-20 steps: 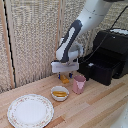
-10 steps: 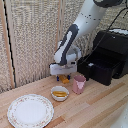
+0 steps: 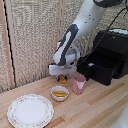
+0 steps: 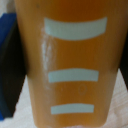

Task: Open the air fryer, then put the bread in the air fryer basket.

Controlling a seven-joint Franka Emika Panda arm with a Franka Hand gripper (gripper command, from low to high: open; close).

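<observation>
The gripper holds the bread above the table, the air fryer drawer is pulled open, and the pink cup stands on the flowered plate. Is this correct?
Two details are wrong. The pink cup does not stand on the flowered plate; it stands on the table, beside the small bowl, as the exterior view shows. The gripper has the bread between its fingers, but still on the table, and the air fryer drawer is open.
</observation>
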